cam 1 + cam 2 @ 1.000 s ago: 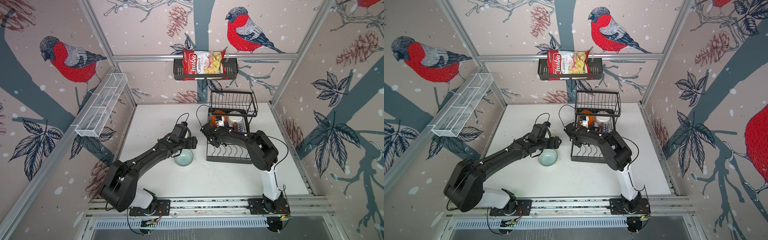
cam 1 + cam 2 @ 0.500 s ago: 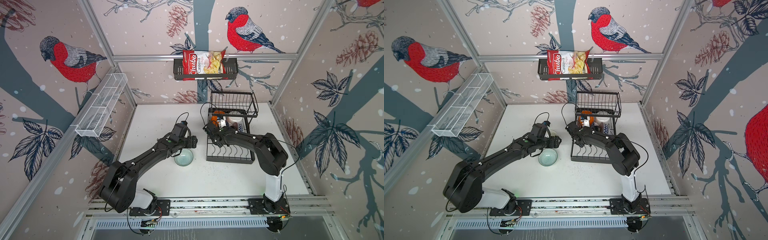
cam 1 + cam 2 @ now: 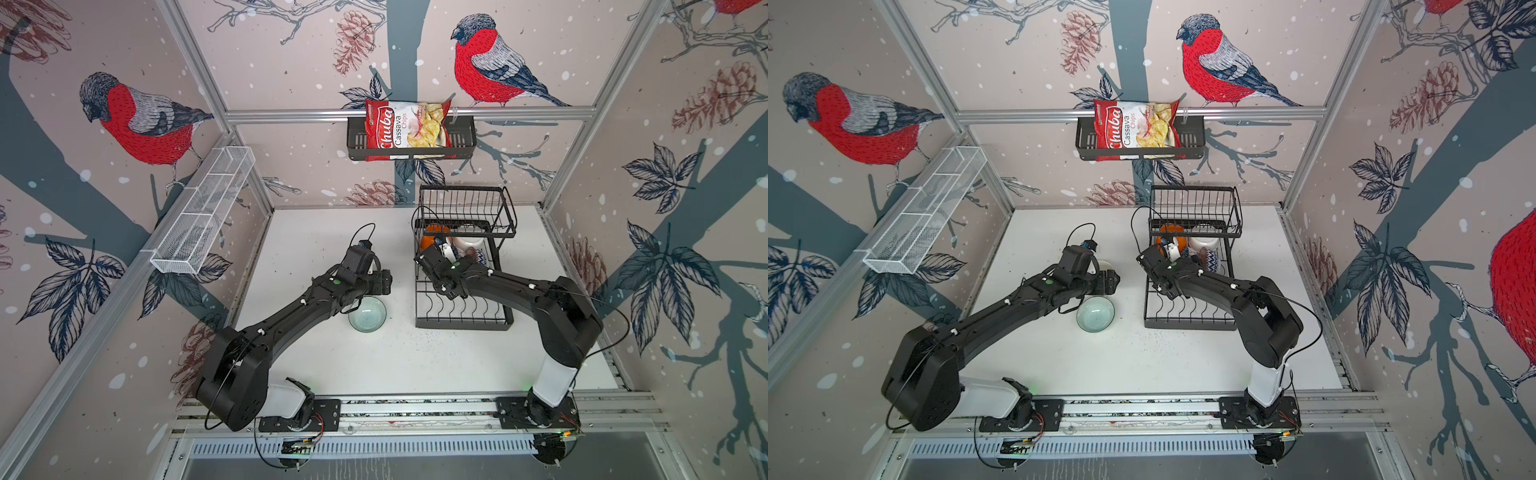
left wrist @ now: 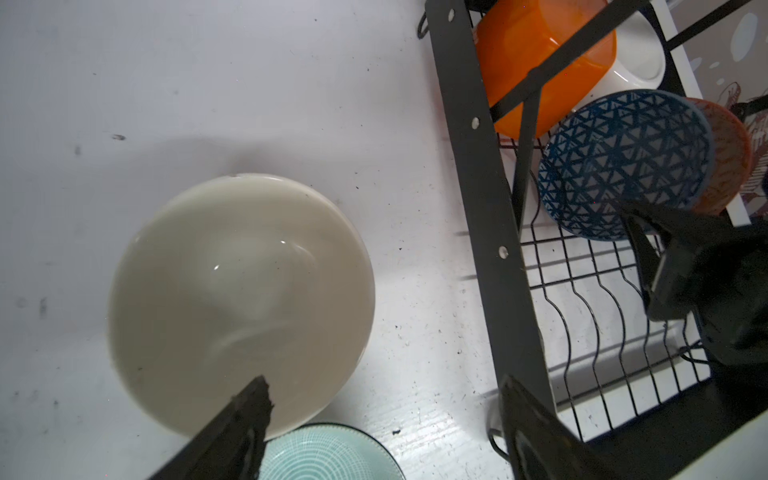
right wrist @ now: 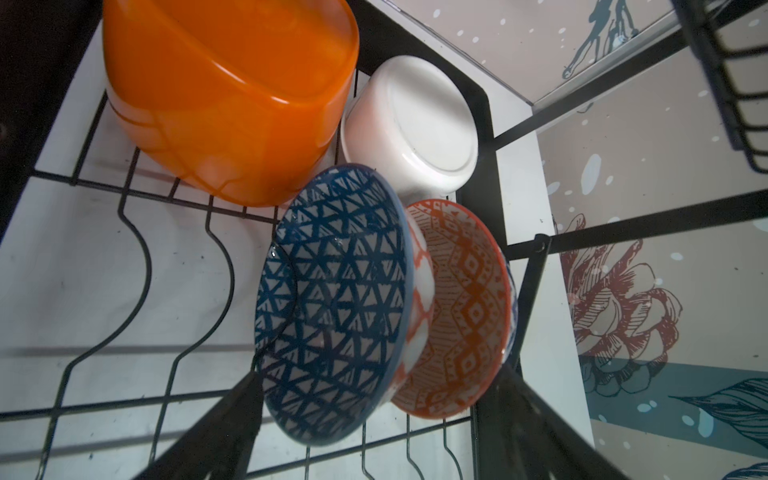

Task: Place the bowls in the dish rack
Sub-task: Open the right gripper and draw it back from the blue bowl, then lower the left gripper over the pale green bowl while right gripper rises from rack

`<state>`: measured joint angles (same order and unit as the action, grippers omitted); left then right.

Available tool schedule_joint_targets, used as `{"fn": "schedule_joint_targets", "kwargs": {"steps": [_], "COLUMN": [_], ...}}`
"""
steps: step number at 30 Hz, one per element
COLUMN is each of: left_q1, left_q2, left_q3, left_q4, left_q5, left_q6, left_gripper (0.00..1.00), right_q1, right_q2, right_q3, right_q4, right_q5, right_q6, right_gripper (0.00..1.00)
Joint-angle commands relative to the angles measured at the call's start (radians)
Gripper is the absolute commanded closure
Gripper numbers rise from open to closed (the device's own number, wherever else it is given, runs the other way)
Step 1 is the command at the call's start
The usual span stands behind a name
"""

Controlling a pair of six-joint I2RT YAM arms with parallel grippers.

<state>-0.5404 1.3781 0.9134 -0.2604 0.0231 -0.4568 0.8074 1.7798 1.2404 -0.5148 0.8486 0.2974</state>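
Note:
The black dish rack (image 3: 463, 322) (image 5: 536, 249) holds an orange bowl (image 5: 232, 95), a white bowl (image 5: 415, 129), a blue patterned bowl (image 5: 336, 299) and an orange-red patterned bowl (image 5: 461, 307). The two patterned bowls stand on edge in the wire dividers. My right gripper (image 5: 378, 374) (image 3: 463, 262) is open, its fingers on either side of those two bowls and gripping neither. On the table left of the rack sit a cream bowl (image 4: 241, 291) and a pale teal bowl (image 3: 367, 320) (image 4: 328, 455). My left gripper (image 4: 384, 386) (image 3: 384, 282) hangs open above them, holding nothing.
A black wall basket with a chips bag (image 3: 409, 129) hangs on the back wall above the rack. A white mesh tray (image 3: 203, 212) is mounted on the left wall. The rack's raised basket tier (image 3: 465, 208) overhangs its rear bowls.
My right gripper has opened and let go of the blue patterned bowl, which now stands in the rack. The right arm's elbow swung out to the right. The left arm has moved up slightly.

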Motion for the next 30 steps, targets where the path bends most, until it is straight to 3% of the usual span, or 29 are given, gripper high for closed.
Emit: {"fn": "schedule_joint_targets", "kwargs": {"steps": [1,22,30], "left_q1": [0.000,0.005,0.007], "left_q2": [-0.013,-0.045,-0.059], "left_q3": [0.004,-0.003,-0.014], "left_q4": [-0.020,-0.068,-0.084], "left_q5": [-0.025,-0.081,-0.113], "left_q6": [-0.016,-0.043,-0.045], "left_gripper": [0.14,0.14,0.14], "right_q1": [0.007,-0.002,0.011], "right_q2": [-0.049,-0.028,-0.002], "right_q3": [-0.003,-0.052,-0.059], "right_q4": [0.152,0.215,0.182], "right_q5": [0.070,-0.041,-0.030], "right_q6": [0.027,0.020,0.032], "right_gripper": [0.11,0.07,0.04]}}
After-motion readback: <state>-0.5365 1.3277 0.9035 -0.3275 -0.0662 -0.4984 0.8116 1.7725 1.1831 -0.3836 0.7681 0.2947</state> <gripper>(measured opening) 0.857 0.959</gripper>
